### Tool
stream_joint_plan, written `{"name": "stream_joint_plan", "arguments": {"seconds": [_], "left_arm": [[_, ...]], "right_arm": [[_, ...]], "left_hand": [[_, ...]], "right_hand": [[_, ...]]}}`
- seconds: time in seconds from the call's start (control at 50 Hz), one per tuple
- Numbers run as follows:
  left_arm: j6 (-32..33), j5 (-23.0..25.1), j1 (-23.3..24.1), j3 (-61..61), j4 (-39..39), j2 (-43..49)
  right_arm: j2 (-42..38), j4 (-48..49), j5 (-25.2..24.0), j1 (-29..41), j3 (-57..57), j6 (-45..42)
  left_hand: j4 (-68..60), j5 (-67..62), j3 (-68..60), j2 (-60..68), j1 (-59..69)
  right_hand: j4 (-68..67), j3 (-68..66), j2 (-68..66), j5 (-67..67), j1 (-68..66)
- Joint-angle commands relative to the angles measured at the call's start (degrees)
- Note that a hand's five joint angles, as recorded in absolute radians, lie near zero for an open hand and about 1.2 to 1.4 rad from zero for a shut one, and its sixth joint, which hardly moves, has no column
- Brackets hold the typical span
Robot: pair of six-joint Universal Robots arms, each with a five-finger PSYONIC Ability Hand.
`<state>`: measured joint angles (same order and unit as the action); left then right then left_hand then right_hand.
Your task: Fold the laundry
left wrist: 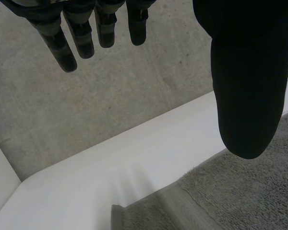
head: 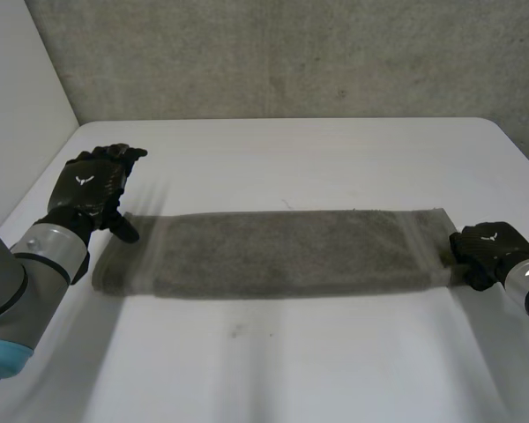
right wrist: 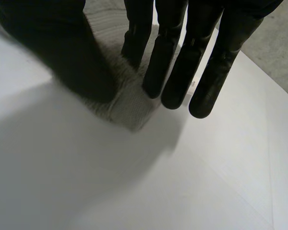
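The left hand (head: 93, 183) is held released, fingers straight, above the 9 o'clock end of the grey towel (head: 282, 254). The right hand (head: 483, 249) is pinching its 3 o'clock end between thumb and fingers. The towel is spread flat across the white worktop (head: 317, 361).

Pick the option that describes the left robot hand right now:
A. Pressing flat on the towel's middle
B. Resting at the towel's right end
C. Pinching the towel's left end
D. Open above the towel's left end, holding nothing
D: the left robot hand hovers by the left end of the grey towel. In the left wrist view its fingers are straight, with nothing between them and the thumb.
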<state>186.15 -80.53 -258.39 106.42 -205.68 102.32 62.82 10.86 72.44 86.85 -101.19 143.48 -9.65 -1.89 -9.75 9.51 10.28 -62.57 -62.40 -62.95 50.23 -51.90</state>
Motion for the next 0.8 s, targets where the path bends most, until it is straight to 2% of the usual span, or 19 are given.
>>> {"name": "stream_joint_plan", "arguments": {"seconds": [0.02,0.14,0.18,0.2,0.24,0.3,0.42,0.46,0.48,0.5,0.52,0.56,0.58,0.62,0.64,0.66,0.68,0.72,0.8], "left_arm": [[0.0,-0.07,-0.1,0.19,0.02,-0.1],[0.0,-0.07,-0.19,0.19,0.02,-0.28],[0.0,-0.07,-0.19,0.19,0.02,-0.37],[0.0,-0.07,-0.19,0.19,0.02,-0.45],[0.0,-0.15,-0.19,0.28,0.02,-0.63],[-0.08,-0.15,-0.1,0.19,0.02,-0.72],[0.0,-0.24,0.07,0.28,0.02,-0.89],[-0.08,-0.24,0.16,0.36,0.02,-0.98],[-0.08,-0.24,0.16,0.36,0.02,-1.07],[-0.08,-0.24,0.16,0.36,0.02,-1.07],[-0.08,-0.33,0.16,0.36,0.11,-1.33],[-0.08,-0.33,0.16,0.36,0.11,-1.59],[-0.08,-0.33,0.25,0.36,0.11,-1.86],[-0.08,-0.33,0.25,0.45,0.11,-2.21],[-0.08,-0.33,0.25,0.71,0.02,-2.47],[-0.08,-0.33,0.25,0.72,0.02,-2.48],[-0.08,-0.24,0.25,0.98,0.02,-2.74],[-0.08,-0.24,0.25,1.07,0.02,-2.91],[-0.08,-0.24,0.25,1.07,0.02,-3.35]], "right_arm": [[-2.35,0.83,0.42,-0.88,1.26,-3.72],[-2.27,0.83,4.2,-4.14,3.11,-5.4],[-1.57,0.65,9.89,-7.29,4.94,-6.28],[-1.56,0.65,9.92,-7.3,4.95,-6.28],[-0.08,0.65,14.29,-9.23,6.61,-6.98],[2.55,0.82,15.8,-9.41,7.32,-7.68],[5.64,1.27,15.54,-8.36,7.85,-7.86],[7.31,1.7,15.1,-1.81,8.64,-7.16],[7.31,1.7,15.1,-1.77,8.64,-7.16],[7.84,1.97,14.67,2.84,9.69,-6.98],[7.84,1.97,14.66,2.89,9.7,-6.98],[8.02,2.49,13.96,11.64,11.89,-6.98],[8.02,2.5,13.96,11.68,11.9,-6.98],[7.58,3.89,13.61,20.08,14.43,-7.59],[7.58,3.9,13.61,20.12,14.44,-7.6],[6.88,5.03,13.61,24.29,15.66,-7.77],[6.88,5.04,13.61,24.34,15.67,-7.77],[3.73,7.32,13.26,32.3,18.21,-7.25],[0.28,8.3,12.38,38.66,20.24,-7.16]], "left_hand": [[-0.35,1.89,-0.25,0.49,-0.28],[-0.35,1.89,-0.25,0.49,-0.28],[-0.35,1.89,-0.25,0.49,-0.28],[-0.35,1.89,-0.25,0.49,-0.28],[-0.35,1.89,-0.25,0.49,-0.28],[-0.35,1.89,-0.25,0.49,-0.28],[-0.35,1.89,-0.25,0.49,-0.28],[-0.35,1.89,-0.25,0.49,-0.28],[-0.35,1.89,-0.25,0.49,-0.28],[-0.35,1.89,-0.25,0.49,-0.28],[-0.35,1.89,-0.25,0.49,-0.28],[-0.35,1.89,-0.25,0.49,-0.28],[-0.35,1.89,-0.25,0.49,-0.28],[-0.35,1.89,-0.25,0.49,-0.28],[-0.35,1.89,-0.25,0.49,-0.28],[-0.35,1.89,-0.25,0.49,-0.28],[-0.35,1.89,-0.25,0.49,-0.28],[-0.35,1.89,-0.25,0.49,-0.28],[-0.35,1.89,-0.25,0.49,-0.28]], "right_hand": [[-17.43,-17.6,-17.05,19.77,-28.1],[-17.43,-17.6,-17.05,19.77,-28.1],[-17.43,-17.6,-17.05,19.77,-28.1],[-17.43,-17.6,-17.05,19.77,-28.1],[-17.43,-17.6,-17.05,19.77,-28.1],[-17.43,-17.6,-17.05,19.77,-28.1],[-17.43,-17.6,-17.05,19.77,-28.1],[-17.43,-17.6,-17.05,19.77,-28.1],[-17.43,-17.6,-17.05,19.77,-28.1],[-17.43,-17.6,-17.05,19.77,-28.1],[-17.43,-17.6,-17.05,19.77,-28.1],[-17.43,-17.6,-17.05,19.77,-28.1],[-17.43,-17.6,-17.05,19.77,-28.1],[-17.43,-17.6,-17.05,19.77,-28.1],[-17.43,-17.6,-17.05,19.77,-28.1],[-17.43,-17.6,-17.05,19.77,-28.1],[-17.43,-17.6,-17.05,19.77,-28.1],[-17.43,-17.6,-17.05,19.77,-28.1],[-17.43,-17.6,-17.05,19.77,-28.1]]}}
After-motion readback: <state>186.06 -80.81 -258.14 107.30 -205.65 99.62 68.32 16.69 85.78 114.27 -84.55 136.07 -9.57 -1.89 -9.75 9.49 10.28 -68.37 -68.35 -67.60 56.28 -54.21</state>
